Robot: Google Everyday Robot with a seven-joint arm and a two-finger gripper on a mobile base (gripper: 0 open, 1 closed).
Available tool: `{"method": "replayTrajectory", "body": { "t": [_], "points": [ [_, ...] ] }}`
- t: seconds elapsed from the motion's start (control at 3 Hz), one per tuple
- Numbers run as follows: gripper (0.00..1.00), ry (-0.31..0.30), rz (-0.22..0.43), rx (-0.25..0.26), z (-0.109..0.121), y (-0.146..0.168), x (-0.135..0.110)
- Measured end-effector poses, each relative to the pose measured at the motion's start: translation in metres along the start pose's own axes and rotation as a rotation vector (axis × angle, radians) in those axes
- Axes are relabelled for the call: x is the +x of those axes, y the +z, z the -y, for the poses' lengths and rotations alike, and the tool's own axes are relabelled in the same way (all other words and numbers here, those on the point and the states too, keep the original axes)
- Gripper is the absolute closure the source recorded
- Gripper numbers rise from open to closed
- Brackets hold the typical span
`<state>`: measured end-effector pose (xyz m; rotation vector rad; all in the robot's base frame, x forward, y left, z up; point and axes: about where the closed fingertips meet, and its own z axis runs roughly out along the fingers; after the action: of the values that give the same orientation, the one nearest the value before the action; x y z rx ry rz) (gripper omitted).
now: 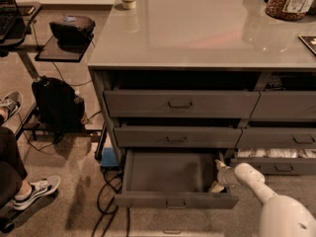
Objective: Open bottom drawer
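The bottom drawer [168, 174] of the left stack stands pulled out, its flat grey interior showing and its slim front panel with a small loop pull [176, 204] facing me. My white arm comes in from the lower right. The gripper [217, 180] sits at the drawer's right side, inside it or just above its side wall. Above it are two taller-fronted grey drawers [180, 103], both pushed in.
A neighbouring drawer stack [284, 139] stands to the right, its lower drawer partly open. Cables and a blue box [108, 158] lie on the floor left of the drawer. A black backpack [57, 105] and a seated person's feet [34, 191] are further left.
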<state>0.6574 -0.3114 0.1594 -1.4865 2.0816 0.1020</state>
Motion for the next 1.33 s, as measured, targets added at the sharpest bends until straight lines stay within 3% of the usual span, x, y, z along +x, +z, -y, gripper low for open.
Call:
{"method": "replayTrajectory", "body": {
  "t": [0.33, 0.67, 1.0, 1.33],
  "points": [
    [0.0, -0.108, -0.011, 0.113, 0.014, -0.041, -0.008],
    [0.0, -0.184, -0.007, 0.143, -0.008, -0.062, -0.023],
    [0.0, -0.226, 0.013, 0.086, -0.053, -0.062, -0.039],
    [0.0, -0.227, 0.03, 0.033, -0.079, -0.063, -0.043]
  ]
}}
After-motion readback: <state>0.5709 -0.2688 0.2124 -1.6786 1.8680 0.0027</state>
